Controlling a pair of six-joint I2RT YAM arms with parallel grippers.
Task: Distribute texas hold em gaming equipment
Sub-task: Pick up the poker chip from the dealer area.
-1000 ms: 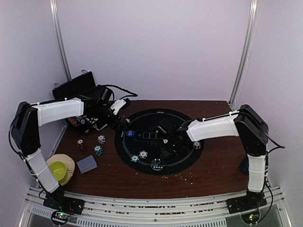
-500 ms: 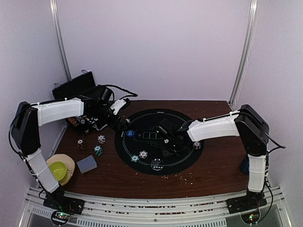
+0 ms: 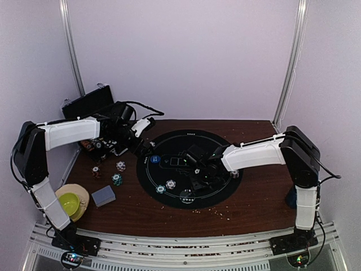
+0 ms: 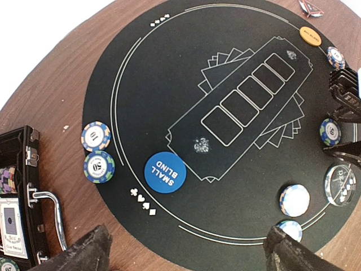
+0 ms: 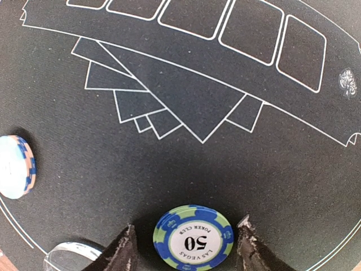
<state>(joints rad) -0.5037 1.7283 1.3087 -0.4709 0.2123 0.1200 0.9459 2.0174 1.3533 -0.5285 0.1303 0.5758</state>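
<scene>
Hovering above the tabletop (image 3: 254,197), at 10 o'clock on the round black mat (image 3: 186,141), the left end effector (image 4: 189,245) gapes wide, empty. The right end effector (image 5: 186,228), parted, straddles a blue-green 50 chip (image 5: 193,243) lying flat toward 4 o'clock, fingers just beside its rim.

The far part of the round black mat (image 4: 146,79) lies bare, open from above. The right gripper (image 5: 186,240) fills the mat's near part, its spread fingers (image 5: 123,251) flanking a blue-and-green chip (image 5: 193,237) with thin gaps. A white-and-blue chip (image 5: 14,166) and a clear disc (image 5: 72,257) stand just beside it. The left gripper (image 4: 186,251), spread wide, hangs over the mat's far left rim, near a blue disc (image 4: 165,172) and two chips (image 4: 96,136). Left of the mat, loose chips (image 3: 116,179), a deck of cards (image 3: 103,195), a bowl (image 3: 70,200) and a black case (image 3: 90,104) crowd the wood.
</scene>
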